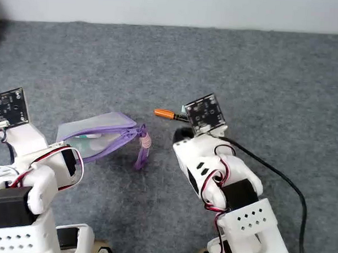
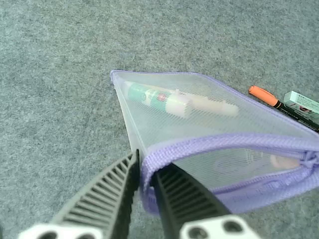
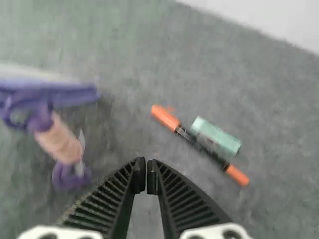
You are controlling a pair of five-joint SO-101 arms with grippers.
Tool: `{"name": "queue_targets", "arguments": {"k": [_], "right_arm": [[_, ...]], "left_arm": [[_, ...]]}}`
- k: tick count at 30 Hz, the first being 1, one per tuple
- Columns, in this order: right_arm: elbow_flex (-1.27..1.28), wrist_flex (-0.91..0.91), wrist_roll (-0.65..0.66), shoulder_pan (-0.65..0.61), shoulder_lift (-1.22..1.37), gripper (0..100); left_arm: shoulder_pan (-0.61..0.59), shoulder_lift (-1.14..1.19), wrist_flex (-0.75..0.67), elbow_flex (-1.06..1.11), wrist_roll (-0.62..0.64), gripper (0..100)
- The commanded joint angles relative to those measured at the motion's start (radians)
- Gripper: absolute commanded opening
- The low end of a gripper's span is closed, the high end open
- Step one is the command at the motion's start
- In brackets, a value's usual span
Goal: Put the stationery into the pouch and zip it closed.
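"High view: on the grey mat (image 1: 262,69) the pouch (image 1: 100,135) lies with its mouth gaping toward the robot. What does the step in hand call for?"

"By the look of it, fetching the marker. The left gripper (image 2: 144,164) should hold the pouch rim up so the mouth gapes wide. The right gripper (image 3: 146,167) has to open, come down across the marker's middle and avoid shoving the eraser (image 3: 216,135) that lies alongside it. A grip near the orange cap would probably let the marker swing on the way over. The entry is best made along the zipper line, not across it."

"Anything inside yet?"

"A white and green tube (image 2: 169,98) shows through the mesh, lying flat toward the closed end."

"And the jaws?"

"The left ones are clamped on the purple zipper edge at the pouch's corner, with the fabric pinched between them. The right ones are clenched tip to tip and hold nothing. They hang over bare mat between the pouch's tassel (image 3: 59,142) and the marker, touching neither."
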Motion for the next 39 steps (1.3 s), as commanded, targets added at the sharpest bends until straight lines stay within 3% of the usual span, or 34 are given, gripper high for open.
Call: {"name": "queue_targets", "arguments": {"k": [1, 7, 15, 22, 24, 31, 39], "right_arm": [[-0.075, 0.064, 0.051, 0.033, 0.033, 0.7], [-0.269, 0.154, 0.055, 0.099, 0.272, 0.8], [-0.551, 0.196, 0.295, 0.102, 0.679, 1.2], [-0.766, 0.200, 0.382, 0.070, 0.998, 1.3], [-0.833, 0.202, 0.384, 0.056, 1.081, 4.6], [-1.145, 0.291, 0.381, 0.031, 1.333, 34.0], [-1.453, 0.306, 0.385, -0.012, 1.613, 35.1]], "left_arm": [[-0.006, -0.012, -0.003, -0.010, 0.011, 1], [-0.005, -0.011, -0.003, -0.010, 0.011, 1], [-0.005, -0.008, -0.003, -0.010, 0.011, 1], [-0.008, -0.008, -0.002, -0.010, 0.011, 1], [-0.008, -0.009, -0.002, -0.010, 0.011, 1], [-0.009, -0.011, 0.000, -0.010, 0.011, 1], [-0.009, -0.011, 0.002, -0.010, 0.011, 1]]}}
